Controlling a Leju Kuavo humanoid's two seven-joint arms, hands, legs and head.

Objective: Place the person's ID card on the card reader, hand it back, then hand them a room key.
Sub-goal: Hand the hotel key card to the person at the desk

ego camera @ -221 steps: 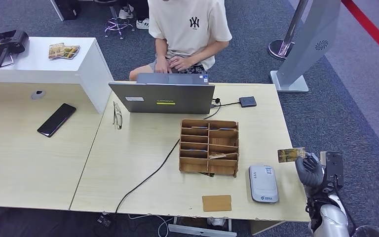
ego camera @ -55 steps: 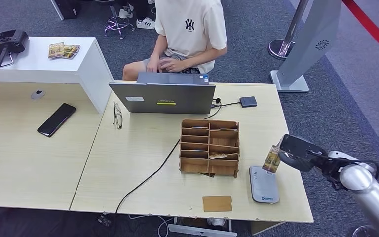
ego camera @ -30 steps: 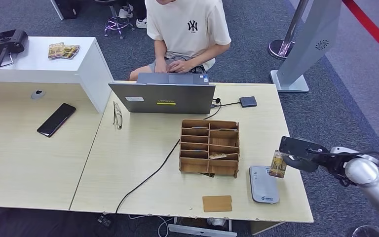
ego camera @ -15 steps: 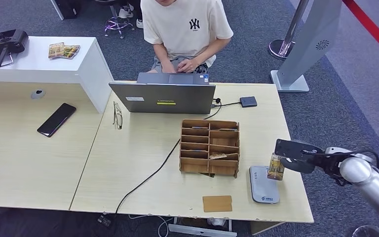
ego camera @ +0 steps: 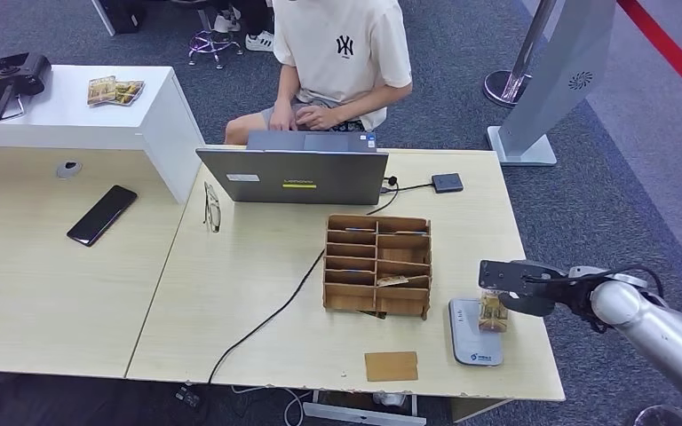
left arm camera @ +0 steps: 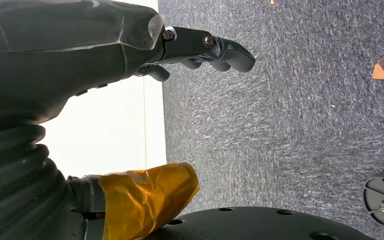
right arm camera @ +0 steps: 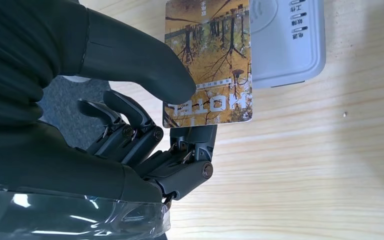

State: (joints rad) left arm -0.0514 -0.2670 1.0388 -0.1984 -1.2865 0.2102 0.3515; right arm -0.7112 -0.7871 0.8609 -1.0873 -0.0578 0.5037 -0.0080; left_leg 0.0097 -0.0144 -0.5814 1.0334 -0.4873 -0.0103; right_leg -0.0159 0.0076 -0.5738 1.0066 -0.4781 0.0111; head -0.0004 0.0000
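My right hand (ego camera: 517, 286) pinches a yellow-brown card (ego camera: 493, 311) printed with trees and the word HOTEL between thumb and finger. In the right wrist view the card (right arm camera: 210, 60) hangs partly over one end of the white card reader (right arm camera: 290, 45). The card reader (ego camera: 472, 333) lies flat near the table's right front corner, and the card stands just above its right half. My left hand (left arm camera: 200, 47) hangs over grey carpet, fingers apart, holding nothing. The person (ego camera: 342, 53) sits behind the laptop at the far side of the table.
A wooden card rack (ego camera: 376, 264) stands left of the reader. A brown card (ego camera: 390, 365) lies near the front edge. An open laptop (ego camera: 293, 176) and its black cable (ego camera: 266, 319) cross the table middle. Glasses (ego camera: 210, 207) and a phone (ego camera: 101, 214) lie further left.
My right hand has carried the card from beside the table's right edge inward and down, tilting it until it hovers close over the reader. The person shifted slightly in the seat.
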